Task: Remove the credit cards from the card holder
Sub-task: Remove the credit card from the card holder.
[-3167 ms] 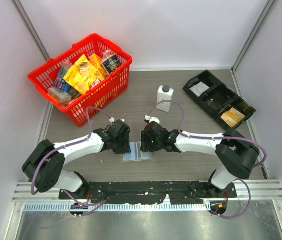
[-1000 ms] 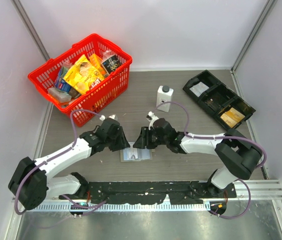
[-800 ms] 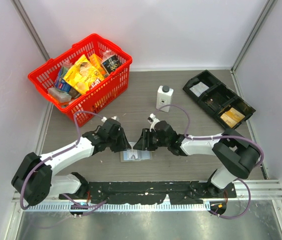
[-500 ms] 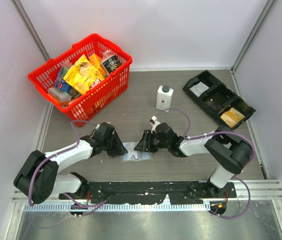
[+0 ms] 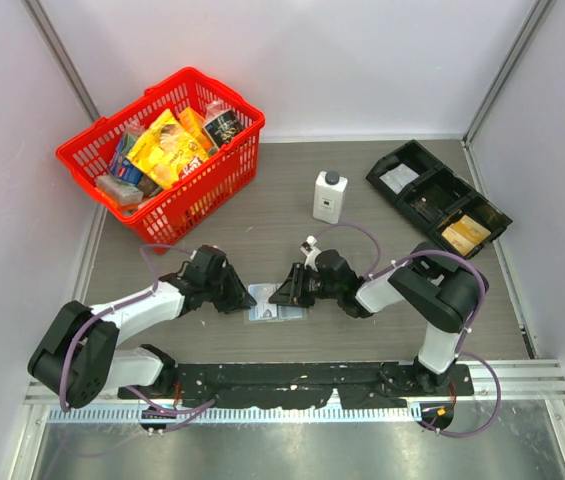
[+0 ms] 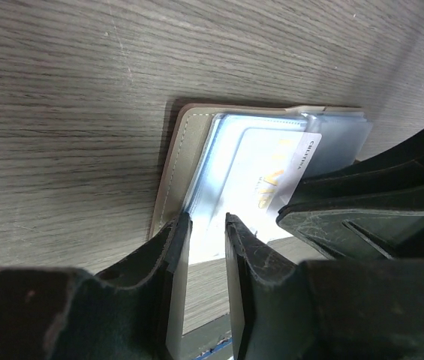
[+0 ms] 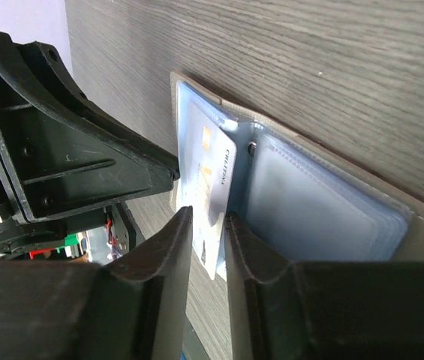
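Card holder [image 5: 275,303] lies open, long axis seemingly left-right.

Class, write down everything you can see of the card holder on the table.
The card holder is a taupe, stitched, leather-like wallet lying open and flat on the wood-grain table. Clear plastic sleeves fill it; a pale credit card pokes partly out. The left gripper straddles one end, the right gripper the card.
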`<control>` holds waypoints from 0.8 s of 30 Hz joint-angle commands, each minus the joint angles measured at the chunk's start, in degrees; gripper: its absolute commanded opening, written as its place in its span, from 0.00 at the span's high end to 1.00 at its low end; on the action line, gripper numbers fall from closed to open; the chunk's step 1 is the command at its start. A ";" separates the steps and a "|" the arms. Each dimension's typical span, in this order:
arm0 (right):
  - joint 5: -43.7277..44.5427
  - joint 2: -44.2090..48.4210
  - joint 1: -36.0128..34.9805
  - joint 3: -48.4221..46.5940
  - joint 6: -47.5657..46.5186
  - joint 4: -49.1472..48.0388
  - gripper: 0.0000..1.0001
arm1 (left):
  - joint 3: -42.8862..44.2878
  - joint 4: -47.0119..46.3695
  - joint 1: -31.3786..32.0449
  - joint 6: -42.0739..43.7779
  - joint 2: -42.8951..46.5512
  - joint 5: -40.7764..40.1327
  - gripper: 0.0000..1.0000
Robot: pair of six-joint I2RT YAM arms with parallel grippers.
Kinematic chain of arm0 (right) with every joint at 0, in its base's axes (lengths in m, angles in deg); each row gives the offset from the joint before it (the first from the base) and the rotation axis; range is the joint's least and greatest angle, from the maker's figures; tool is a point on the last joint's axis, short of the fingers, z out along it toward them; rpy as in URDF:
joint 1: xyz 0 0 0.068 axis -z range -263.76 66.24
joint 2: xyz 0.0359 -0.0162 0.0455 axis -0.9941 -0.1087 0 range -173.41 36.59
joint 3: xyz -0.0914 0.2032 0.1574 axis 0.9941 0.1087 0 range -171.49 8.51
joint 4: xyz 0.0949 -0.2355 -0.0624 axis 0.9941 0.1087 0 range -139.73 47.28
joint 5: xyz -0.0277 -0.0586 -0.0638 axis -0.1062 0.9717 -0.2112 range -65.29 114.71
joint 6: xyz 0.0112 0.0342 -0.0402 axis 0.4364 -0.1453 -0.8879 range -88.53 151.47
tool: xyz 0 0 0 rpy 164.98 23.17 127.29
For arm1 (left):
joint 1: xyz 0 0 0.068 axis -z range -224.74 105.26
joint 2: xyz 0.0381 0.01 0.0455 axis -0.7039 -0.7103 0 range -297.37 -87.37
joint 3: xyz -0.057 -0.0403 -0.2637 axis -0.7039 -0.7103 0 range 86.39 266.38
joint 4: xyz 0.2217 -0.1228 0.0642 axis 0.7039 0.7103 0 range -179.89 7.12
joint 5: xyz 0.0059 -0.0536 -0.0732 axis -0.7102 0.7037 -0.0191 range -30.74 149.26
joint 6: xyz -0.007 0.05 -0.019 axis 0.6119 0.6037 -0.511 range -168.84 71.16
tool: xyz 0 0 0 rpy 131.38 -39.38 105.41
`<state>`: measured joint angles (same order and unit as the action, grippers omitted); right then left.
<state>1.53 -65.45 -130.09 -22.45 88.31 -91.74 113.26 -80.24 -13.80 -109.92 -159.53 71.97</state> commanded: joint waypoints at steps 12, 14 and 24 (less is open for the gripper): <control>-3.36 1.23 3.70 3.98 0.56 -6.41 0.99 | -0.24 -0.77 -0.27 0.26 -0.26 0.12 0.73; -3.71 2.37 4.40 3.98 -0.75 -4.22 0.99 | -0.24 -0.77 -0.26 0.35 -0.09 -0.05 0.73; -2.05 10.98 6.51 0.73 -11.92 18.19 0.99 | 0.81 -0.77 -0.27 1.66 2.81 0.30 0.69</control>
<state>-2.31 -58.32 -124.21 -19.24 83.30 -84.14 113.24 -80.21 -13.80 -109.83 -159.18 71.95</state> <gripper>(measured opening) 0.024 0.281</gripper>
